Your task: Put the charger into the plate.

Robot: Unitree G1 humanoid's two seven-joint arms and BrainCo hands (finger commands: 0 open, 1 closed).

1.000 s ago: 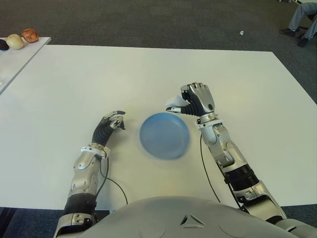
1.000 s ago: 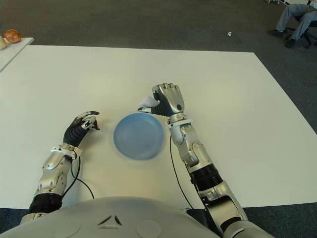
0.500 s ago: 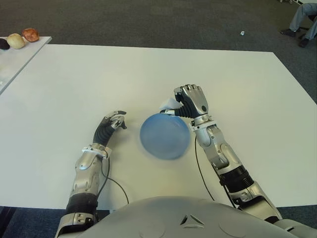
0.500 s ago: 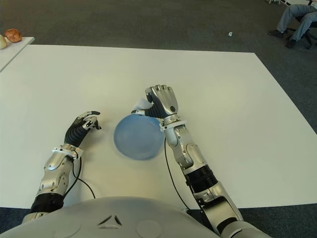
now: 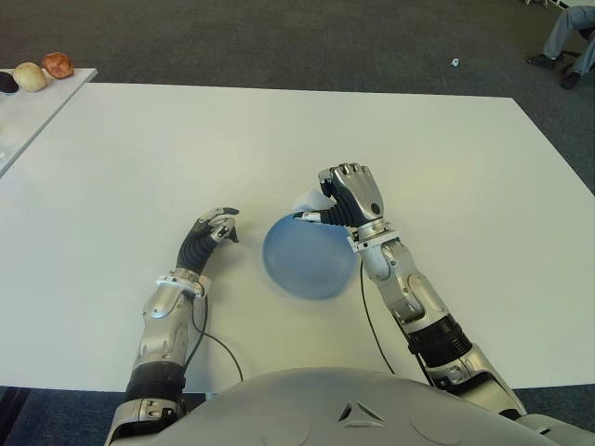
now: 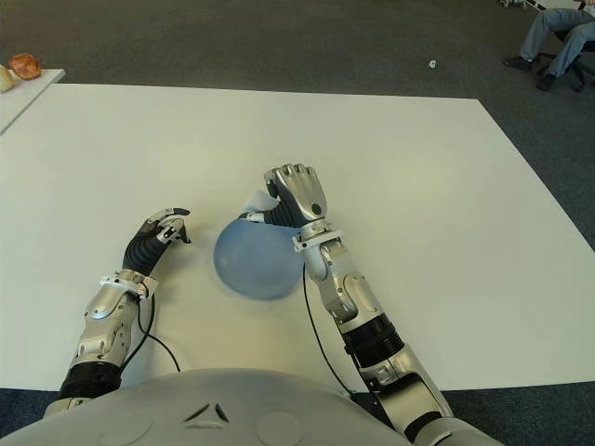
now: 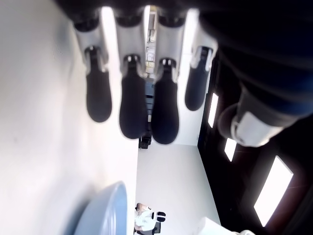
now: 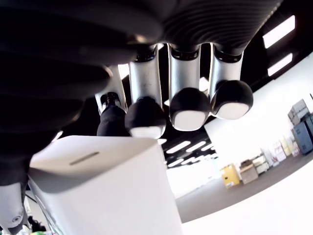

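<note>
My right hand (image 5: 342,198) is shut on a white block-shaped charger (image 5: 310,200), holding it just above the far rim of the blue plate (image 5: 307,260) in the middle of the white table (image 5: 139,149). In the right wrist view the charger (image 8: 102,191) fills the space under the curled fingertips (image 8: 188,107). My left hand (image 5: 212,228) shows to the left of the plate, fingers relaxed and holding nothing.
A second table at the far left carries a few rounded items (image 5: 42,72). A person's legs (image 5: 567,37) show on the dark carpet at the far right. Broad bare tabletop lies on all sides of the plate.
My right hand has carried the charger leftward, from beside the plate's far right rim to over its far edge. The left hand has stayed put.
</note>
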